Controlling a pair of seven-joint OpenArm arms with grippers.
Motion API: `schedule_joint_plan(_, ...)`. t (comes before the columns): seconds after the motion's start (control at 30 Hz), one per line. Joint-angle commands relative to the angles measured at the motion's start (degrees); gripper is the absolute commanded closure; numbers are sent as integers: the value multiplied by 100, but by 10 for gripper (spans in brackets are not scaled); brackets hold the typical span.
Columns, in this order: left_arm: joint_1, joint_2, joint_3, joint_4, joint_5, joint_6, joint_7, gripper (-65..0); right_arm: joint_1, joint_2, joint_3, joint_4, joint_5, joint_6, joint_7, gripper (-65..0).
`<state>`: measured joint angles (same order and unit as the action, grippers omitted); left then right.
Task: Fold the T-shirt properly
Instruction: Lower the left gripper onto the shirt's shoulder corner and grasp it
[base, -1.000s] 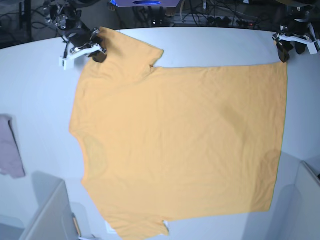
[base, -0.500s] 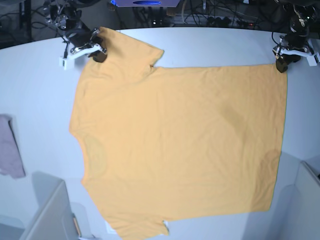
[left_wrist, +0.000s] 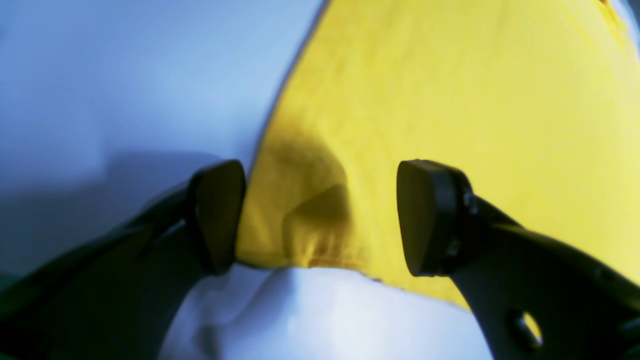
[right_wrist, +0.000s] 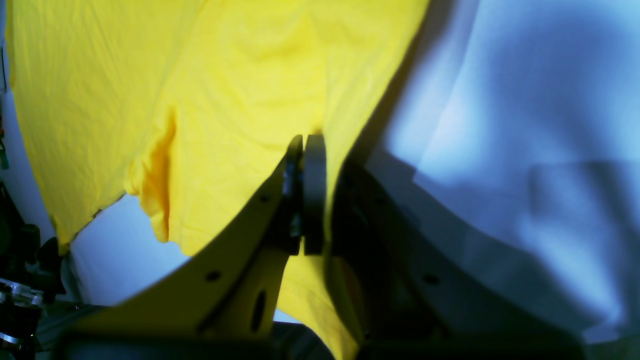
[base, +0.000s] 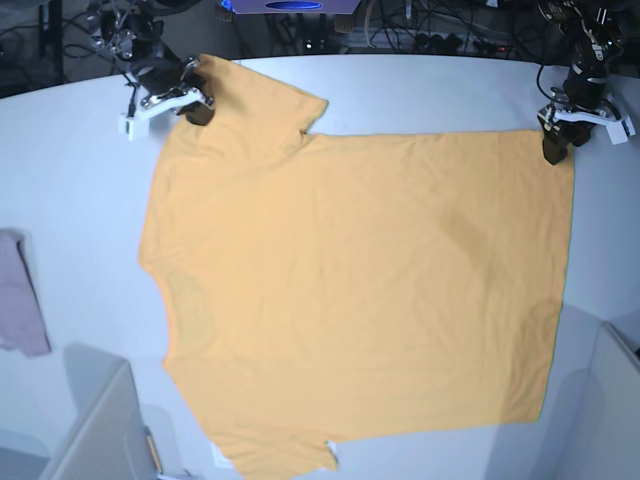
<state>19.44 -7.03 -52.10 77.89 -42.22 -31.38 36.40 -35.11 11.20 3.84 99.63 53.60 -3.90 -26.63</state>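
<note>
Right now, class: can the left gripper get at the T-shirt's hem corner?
Probably yes. The left gripper is open, its fingers standing either side of the T-shirt corner, with nothing between them and the cloth.

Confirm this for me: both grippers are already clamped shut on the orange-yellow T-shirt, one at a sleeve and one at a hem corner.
Not quite. Only the right gripper is shut on the T-shirt, at the sleeve. The left gripper is open at the hem corner: in the left wrist view its fingers stand well apart on either side of the cloth's corner, not clamped on it.
</note>
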Motion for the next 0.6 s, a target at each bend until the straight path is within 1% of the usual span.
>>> schedule_joint_plan(0.0,21,4,18,-30,173,100,347,-446,-54,45,-19,10,-116,-124,-163,0)
schedule_joint_plan(0.07,21,57,27,-30,173,100,373,-446,-54,45,-19,10,-116,-124,-163,0)
schedule_joint_plan(0.17,-67,92,-43,-13,173,91,821,-446,-54,45,-19,1,-116,-124,-163,0)
schedule_joint_plan(0.23,-120,109,-131,22,173,91,1015,-444,-54,45,-19,1,-116,-124,-163,0)
schedule_joint_plan(0.27,-129,118,-245,40,173,91,1067,-438,-54,45,-19,1,-116,-124,-163,0)
schedule_joint_plan(0.4,-120,92,-518,49,173,83,1103,-354,-62,45,-19,1,-116,-124,-163,0)
schedule_joint_plan(0.5,-111,118,-430,5,173,-67,1129,-346,-62,45,-28,1,-116,-124,-163,0)
schedule_joint_plan(0.57,-41,118,-351,13,173,-93,1270,-344,-54,45,-54,1,-116,-124,-163,0)
